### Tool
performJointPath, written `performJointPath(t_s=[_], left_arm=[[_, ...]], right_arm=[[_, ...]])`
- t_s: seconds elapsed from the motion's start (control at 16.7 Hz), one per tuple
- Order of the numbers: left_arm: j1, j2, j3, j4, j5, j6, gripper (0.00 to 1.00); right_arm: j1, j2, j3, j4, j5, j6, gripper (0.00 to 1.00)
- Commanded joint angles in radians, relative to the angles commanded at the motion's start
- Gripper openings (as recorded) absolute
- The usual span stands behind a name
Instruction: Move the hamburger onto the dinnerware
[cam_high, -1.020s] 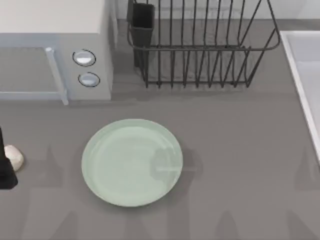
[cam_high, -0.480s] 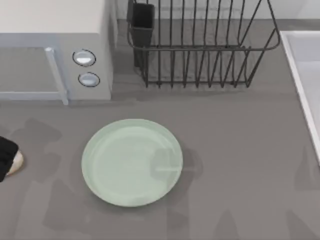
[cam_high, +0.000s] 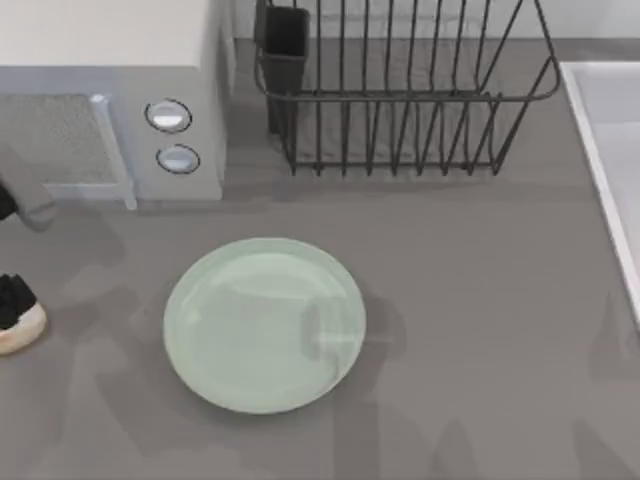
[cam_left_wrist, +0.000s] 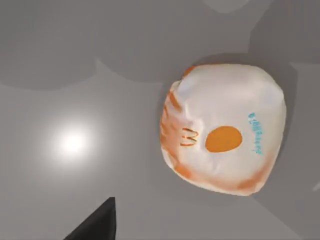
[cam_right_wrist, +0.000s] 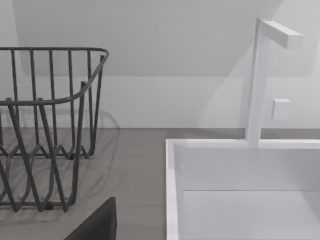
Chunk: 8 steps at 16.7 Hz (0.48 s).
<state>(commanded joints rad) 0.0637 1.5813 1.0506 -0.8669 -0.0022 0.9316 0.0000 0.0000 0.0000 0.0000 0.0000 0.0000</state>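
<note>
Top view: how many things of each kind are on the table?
Hamburger: 1
Plate: 1
Microwave: 1
Wire dish rack: 1
Sink: 1
Total: 5

Open tabletop (cam_high: 480, 300) lies between my hamburger (cam_high: 22, 328) and the dinnerware (cam_high: 264, 324); microwave (cam_high: 110, 100) and wire rack (cam_high: 400, 90) stand behind

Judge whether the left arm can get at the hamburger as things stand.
Probably yes: the left gripper sits right over the hamburger at the table's left edge, and nothing lies between them.
</note>
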Motion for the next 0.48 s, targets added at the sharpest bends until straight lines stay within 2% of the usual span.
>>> performJointPath(t_s=[0.24, 0.48], left_arm=[[0.008, 0.189, 0.136, -0.097, 0.001, 0.112, 1.0], [0.01, 0.226, 0.169, -0.117, 0.002, 0.137, 1.0]], right_arm=[[0.0, 0.0, 0.0, 0.0, 0.0, 0.0, 1.0], [0.0, 0.0, 0.0, 0.0, 0.0, 0.0, 1.0]])
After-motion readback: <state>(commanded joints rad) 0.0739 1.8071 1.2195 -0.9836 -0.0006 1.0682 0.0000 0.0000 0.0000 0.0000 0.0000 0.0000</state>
